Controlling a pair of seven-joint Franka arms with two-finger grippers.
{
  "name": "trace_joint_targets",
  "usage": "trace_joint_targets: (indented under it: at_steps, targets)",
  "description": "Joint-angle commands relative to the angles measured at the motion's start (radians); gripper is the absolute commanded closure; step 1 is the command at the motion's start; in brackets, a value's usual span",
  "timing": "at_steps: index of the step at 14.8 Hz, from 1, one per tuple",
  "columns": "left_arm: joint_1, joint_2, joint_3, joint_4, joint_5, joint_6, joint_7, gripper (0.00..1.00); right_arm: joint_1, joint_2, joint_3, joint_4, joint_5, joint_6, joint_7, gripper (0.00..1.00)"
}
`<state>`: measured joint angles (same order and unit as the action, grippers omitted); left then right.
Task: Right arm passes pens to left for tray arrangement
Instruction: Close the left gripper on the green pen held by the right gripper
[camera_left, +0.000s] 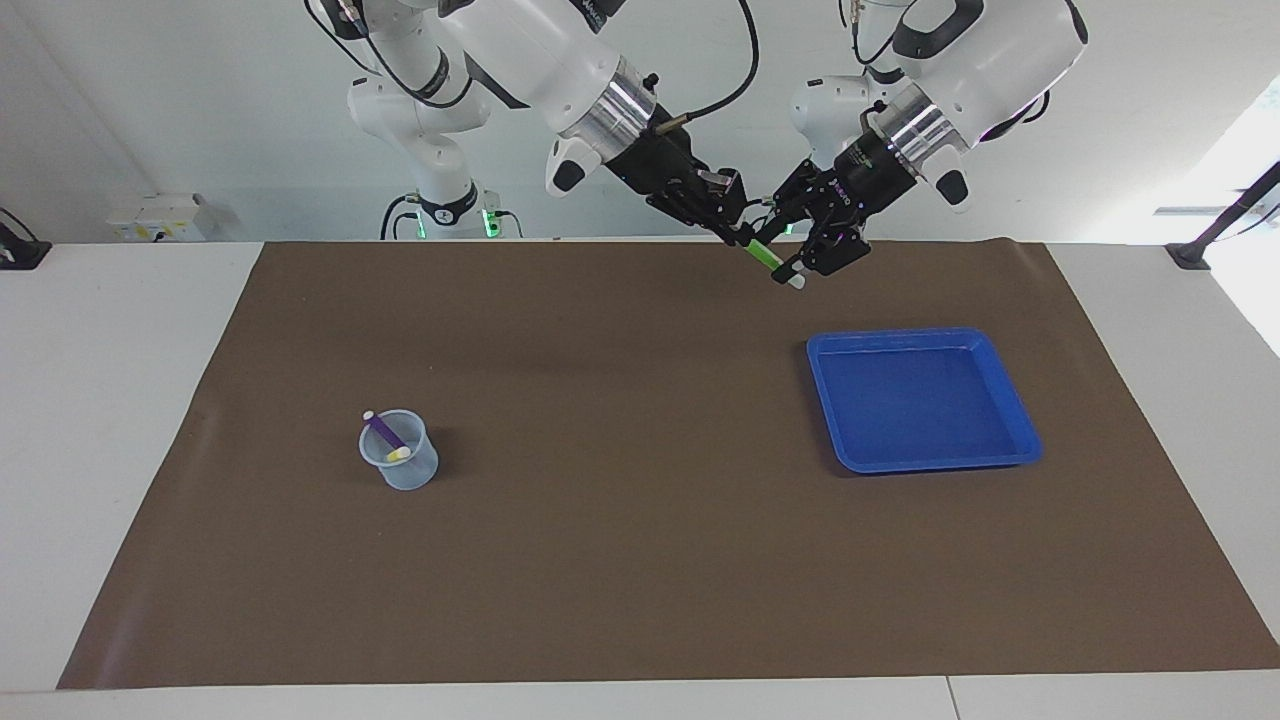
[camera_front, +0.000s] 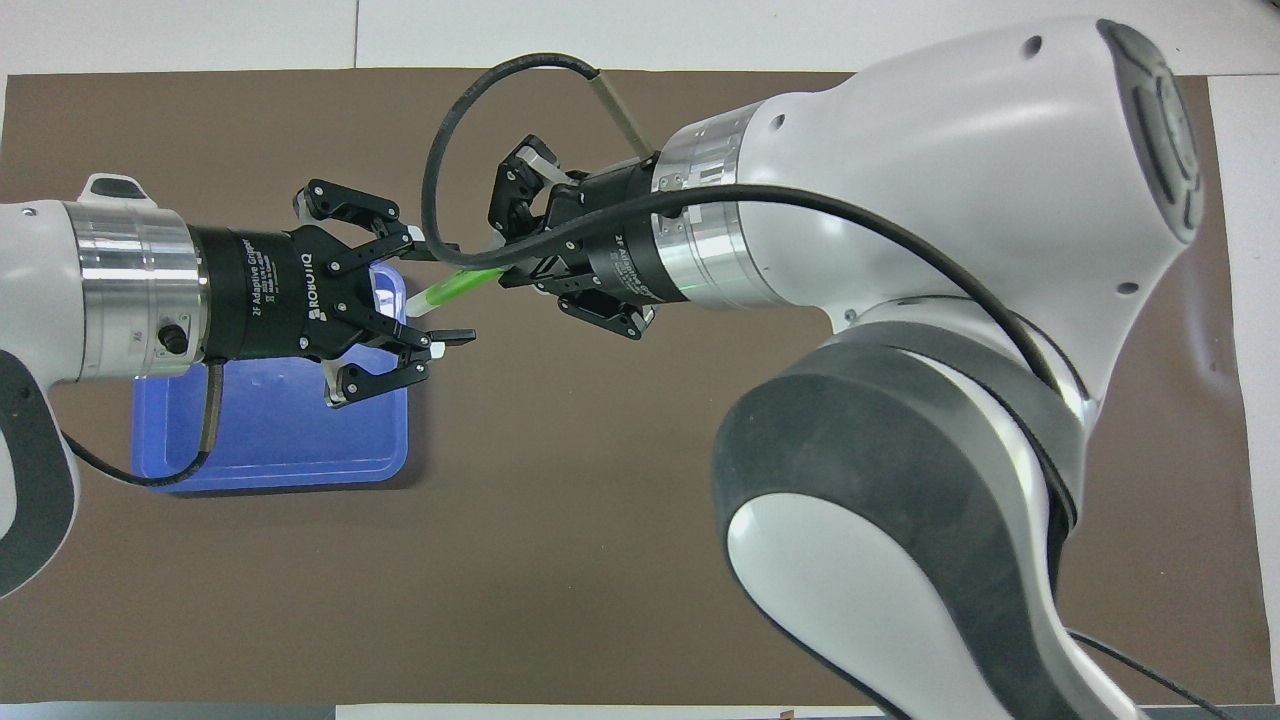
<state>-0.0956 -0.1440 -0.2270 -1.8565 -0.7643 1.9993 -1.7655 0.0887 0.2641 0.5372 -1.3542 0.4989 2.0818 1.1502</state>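
Note:
My right gripper (camera_left: 738, 232) (camera_front: 508, 272) is shut on the green pen (camera_left: 764, 255) (camera_front: 462, 284) and holds it in the air over the brown mat. The pen's pale tip points toward my left gripper (camera_left: 806, 268) (camera_front: 445, 292). The left gripper is open, with its fingers on either side of that tip and not closed on it. The blue tray (camera_left: 920, 455) (camera_front: 280, 450) lies empty on the mat toward the left arm's end. The purple pen (camera_left: 381, 428) and the yellow pen (camera_left: 398, 455) stand in a translucent cup (camera_left: 405, 475).
The cup stands toward the right arm's end of the table; in the overhead view the right arm hides it. The brown mat (camera_left: 620, 520) covers most of the table.

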Motion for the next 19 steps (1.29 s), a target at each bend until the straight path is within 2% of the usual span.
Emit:
trace_joint_targets:
  at_steps: [1, 6, 15, 16, 17, 18, 19]
  targets:
    - [-0.016, -0.042, 0.011, -0.050, -0.021, 0.030, 0.017, 0.53, -0.010, -0.006, 0.010, -0.016, 0.015, 0.014, -0.027, 1.00]
    - [-0.007, -0.042, 0.012, -0.049, -0.021, 0.027, 0.015, 1.00, -0.010, -0.006, 0.010, -0.016, 0.015, 0.015, -0.032, 1.00]
    - [-0.004, -0.042, 0.014, -0.047, -0.021, 0.044, 0.017, 1.00, -0.010, -0.008, 0.010, -0.017, 0.010, 0.004, -0.041, 1.00]
    - [-0.004, -0.042, 0.014, -0.047, -0.021, 0.044, 0.017, 1.00, -0.010, -0.009, 0.010, -0.022, 0.001, -0.002, -0.061, 0.82]
    - [-0.003, -0.042, 0.014, -0.046, -0.021, 0.047, 0.017, 1.00, -0.010, -0.009, 0.009, -0.019, -0.016, -0.012, -0.084, 0.36]
    - [-0.003, -0.042, 0.014, -0.047, -0.021, 0.049, 0.017, 1.00, -0.012, -0.011, 0.007, -0.019, -0.034, -0.020, -0.090, 0.22]
    - [-0.001, -0.042, 0.015, -0.047, -0.020, 0.056, 0.018, 1.00, -0.012, -0.016, 0.003, -0.022, -0.069, -0.043, -0.093, 0.00]
